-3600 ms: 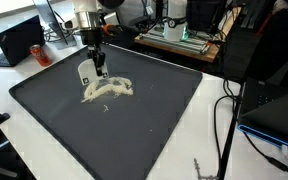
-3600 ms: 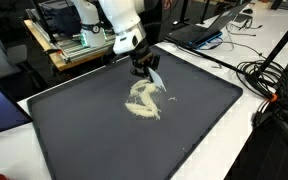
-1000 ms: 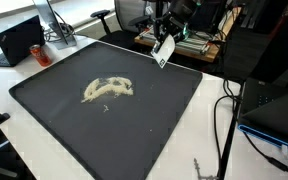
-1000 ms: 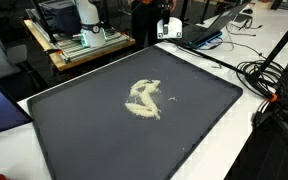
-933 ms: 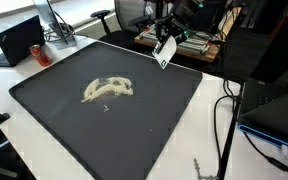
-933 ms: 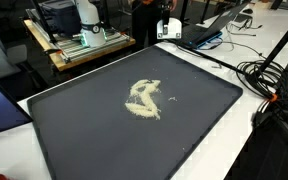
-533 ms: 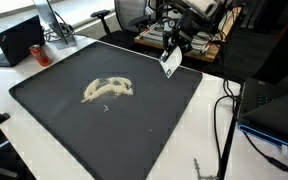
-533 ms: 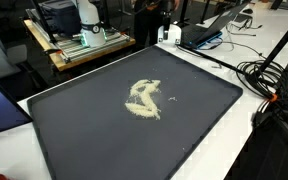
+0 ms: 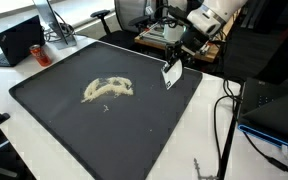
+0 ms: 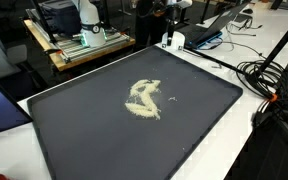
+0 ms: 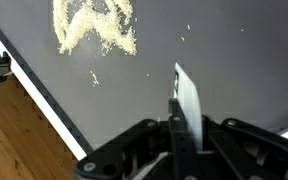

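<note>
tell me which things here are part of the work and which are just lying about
In use:
gripper
white scraper held in it
pale crumb pile
dark mat

Lying about:
laptop
red can
cables

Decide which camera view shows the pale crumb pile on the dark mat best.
An exterior view, where the crumb pile lies whole and central. In an exterior view the crumb pile looks flatter and off-centre; the wrist view crops its top.

A dark mat (image 9: 154,130) is laid on the white table (image 9: 210,142); pale crumbs (image 9: 108,89) are strewn there, well apart from the jaws
</note>
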Motion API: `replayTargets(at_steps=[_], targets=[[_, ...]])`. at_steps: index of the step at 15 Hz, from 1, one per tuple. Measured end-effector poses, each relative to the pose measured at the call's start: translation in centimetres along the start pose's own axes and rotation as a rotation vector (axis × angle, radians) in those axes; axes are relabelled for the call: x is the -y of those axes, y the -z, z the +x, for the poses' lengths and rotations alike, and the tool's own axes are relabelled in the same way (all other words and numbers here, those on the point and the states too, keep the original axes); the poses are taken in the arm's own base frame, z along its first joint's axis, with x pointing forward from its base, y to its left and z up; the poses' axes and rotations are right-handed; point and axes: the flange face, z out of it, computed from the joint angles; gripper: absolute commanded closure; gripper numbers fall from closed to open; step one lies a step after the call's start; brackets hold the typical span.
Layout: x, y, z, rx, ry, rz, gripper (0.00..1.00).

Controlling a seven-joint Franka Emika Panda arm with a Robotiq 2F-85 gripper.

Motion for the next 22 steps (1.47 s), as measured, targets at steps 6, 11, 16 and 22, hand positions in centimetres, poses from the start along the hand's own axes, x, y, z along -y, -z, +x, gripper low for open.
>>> replayTargets(at_steps=[6, 11, 16, 22], targets=[[0.9, -0.9, 1.3, 0.104, -0.023, -0.067, 0.99], [1.4, -0.7, 1.3, 0.159, -0.005, -0.073, 0.99], [2.0, -0.3, 1.4, 0.178, 0.017, -0.038, 0.99], [0.1, -0.2, 2.4, 0.176, 0.005, 0.029, 0.99]])
